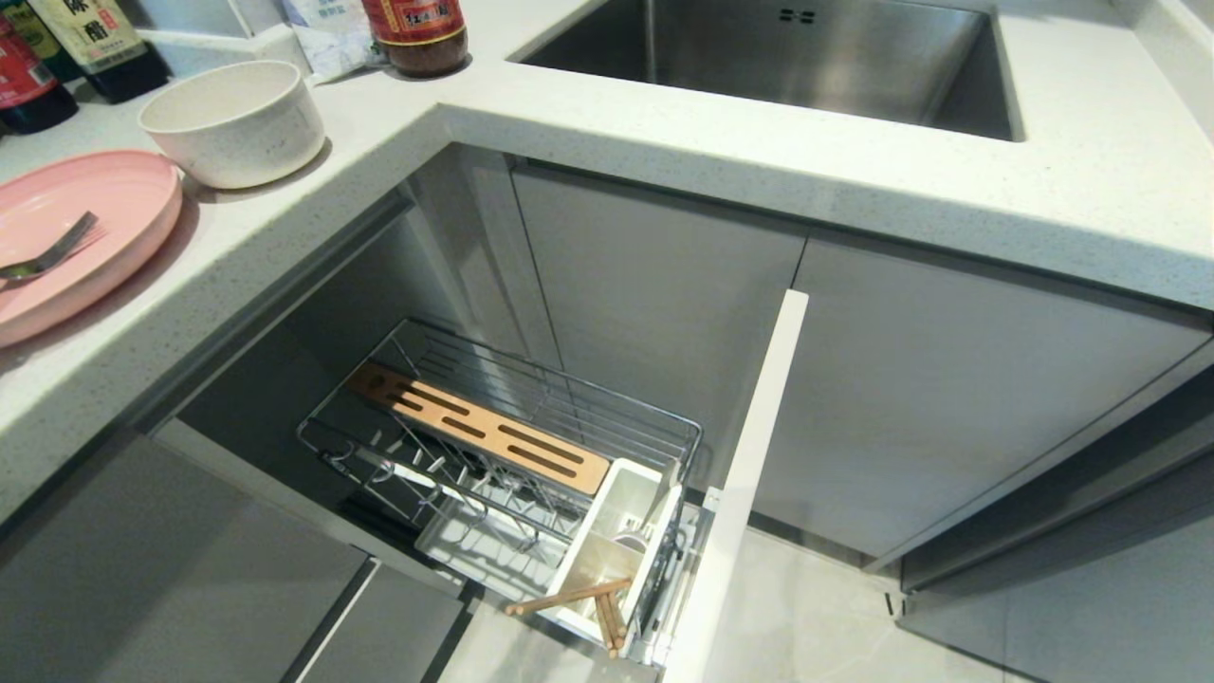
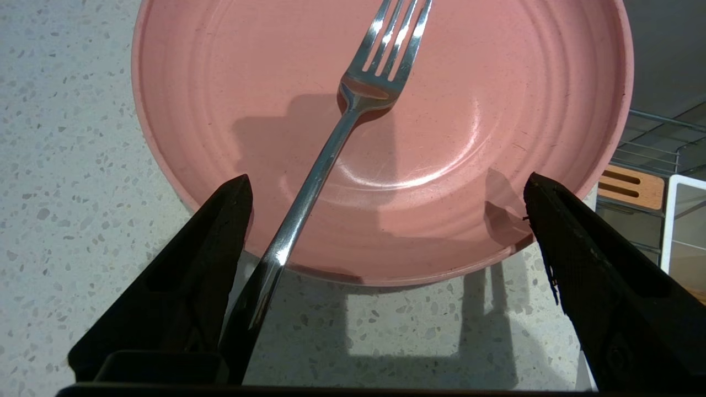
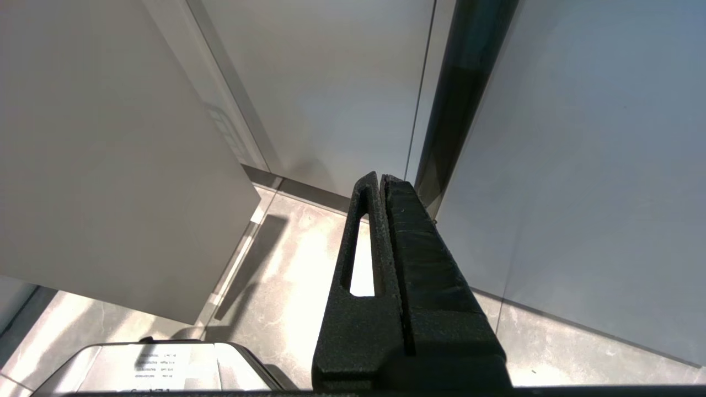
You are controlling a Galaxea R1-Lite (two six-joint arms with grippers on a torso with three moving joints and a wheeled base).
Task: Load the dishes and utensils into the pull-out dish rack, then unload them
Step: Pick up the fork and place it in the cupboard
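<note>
The pale speckled worktop wraps around a corner, with a steel sink set into its far stretch. Below the corner the pull-out dish rack stands drawn out from the grey cabinets, its white front panel edge-on toward the floor. Inside the wire basket a slotted wooden strip runs along the far side, the plate prongs in front of it hold nothing, and a white utensil cup sits at the panel end. The chopsticks lie in that cup, one tipped over its rim toward the cabinet side.

On the worktop to the left, the pink plate lies flat near the edge. Just behind it, close by the rim, stands the cream speckled bowl, upright. Dark bottles stand farther back.

The fork rests across the plate, tines over the middle and handle running out past the rim.

The left claw hovers over the near rim of the plate in the left wrist view, its two black fingers spread wide apart and holding nothing; the fork's handle passes just beside one finger, between the two. The right claw hangs down by the cabinet fronts above the floor, its fingers pressed together on nothing.
</note>
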